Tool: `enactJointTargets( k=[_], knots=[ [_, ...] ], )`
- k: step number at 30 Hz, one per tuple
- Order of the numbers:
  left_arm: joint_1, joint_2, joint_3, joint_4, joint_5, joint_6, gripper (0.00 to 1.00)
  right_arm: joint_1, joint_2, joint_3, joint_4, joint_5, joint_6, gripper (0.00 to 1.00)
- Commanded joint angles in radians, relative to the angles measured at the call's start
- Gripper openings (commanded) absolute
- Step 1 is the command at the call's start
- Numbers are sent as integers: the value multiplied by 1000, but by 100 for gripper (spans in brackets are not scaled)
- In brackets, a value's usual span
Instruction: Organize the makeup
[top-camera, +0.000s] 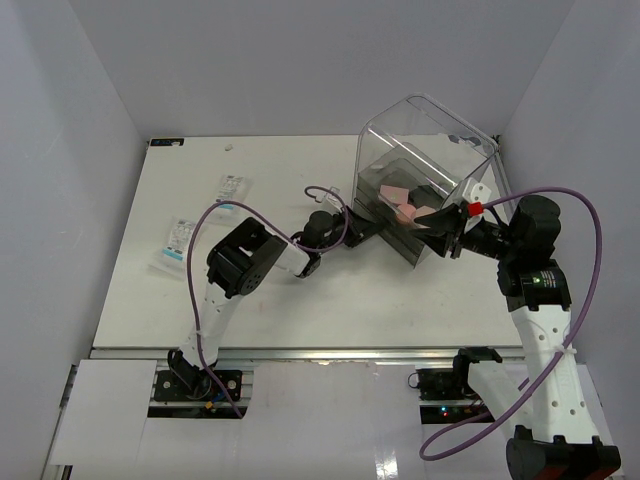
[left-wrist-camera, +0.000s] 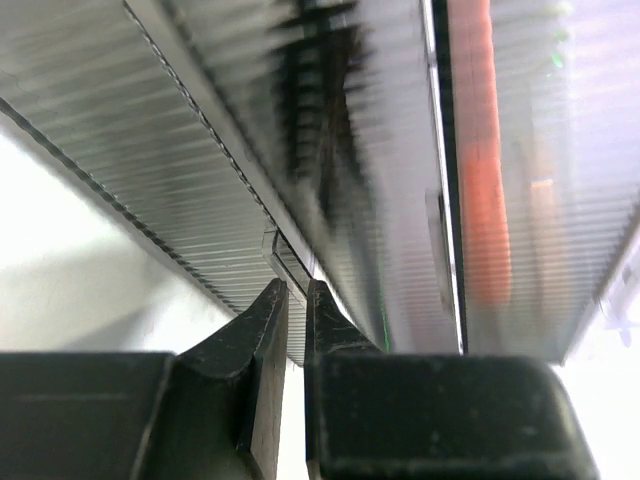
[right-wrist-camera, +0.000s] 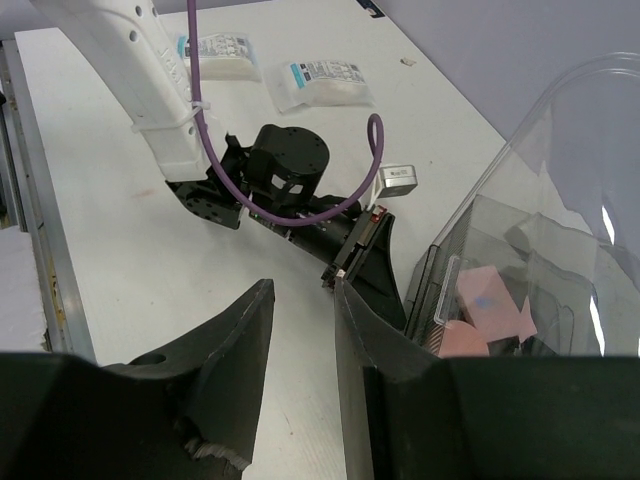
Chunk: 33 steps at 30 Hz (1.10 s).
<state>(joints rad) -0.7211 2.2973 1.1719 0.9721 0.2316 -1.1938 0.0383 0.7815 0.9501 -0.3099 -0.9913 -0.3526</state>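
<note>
Two flat white printed packets (top-camera: 232, 190) (top-camera: 178, 241) lie on the table at the left; they also show in the right wrist view (right-wrist-camera: 320, 85) (right-wrist-camera: 215, 55). Pink sponge blocks (top-camera: 400, 200) (right-wrist-camera: 490, 300) and a round pink piece (right-wrist-camera: 462, 340) sit inside the clear plastic box (top-camera: 430, 140). My left gripper (top-camera: 362, 226) (left-wrist-camera: 296, 288) is at the box's drawer front, fingers almost together on the small clear drawer handle (left-wrist-camera: 284, 262). My right gripper (top-camera: 452, 226) (right-wrist-camera: 300, 300) is open and empty, just beside the box's near right corner.
The left arm (right-wrist-camera: 280, 170) and its purple cable stretch across the table middle toward the box. A small white speck (top-camera: 231, 147) lies near the far edge. Grey walls stand close on the left, back and right.
</note>
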Motion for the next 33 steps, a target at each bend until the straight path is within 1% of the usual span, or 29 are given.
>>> enactJointTargets(
  k=[1,6,11,13,16,19,23,26,29,30,32,33],
  knots=[
    [12,-91,-122,66,-17,25,3,-8,-4,-12,43,-18,12,37],
    [14,-211,-329,135,-24,51,2,-11,-1,-19,55,-17,23,37],
    [27,-285,-477,175,-28,65,2,-15,5,-22,57,-17,26,37],
    [30,-316,-506,164,-41,72,4,-15,9,-22,58,-17,26,37],
    [31,-340,-506,115,-39,92,21,-15,16,-22,63,-17,29,37],
    [31,-363,-481,65,-27,121,44,-15,22,-21,60,-12,32,38],
    [30,-480,-482,-66,-71,209,67,-15,20,-28,57,-9,26,42],
    [31,-595,-525,-126,-122,306,74,-15,21,-32,56,-11,23,45],
    [35,-728,-549,-248,-179,417,77,-15,28,-31,49,-17,16,45],
    [38,-776,-544,-299,-209,464,81,-15,31,-28,41,-22,12,45],
    [57,-878,-520,-477,-300,577,92,-14,40,-20,22,-35,2,46],
    [91,-896,-501,-579,-319,639,94,-15,41,-17,18,-39,-1,46]
  ],
)
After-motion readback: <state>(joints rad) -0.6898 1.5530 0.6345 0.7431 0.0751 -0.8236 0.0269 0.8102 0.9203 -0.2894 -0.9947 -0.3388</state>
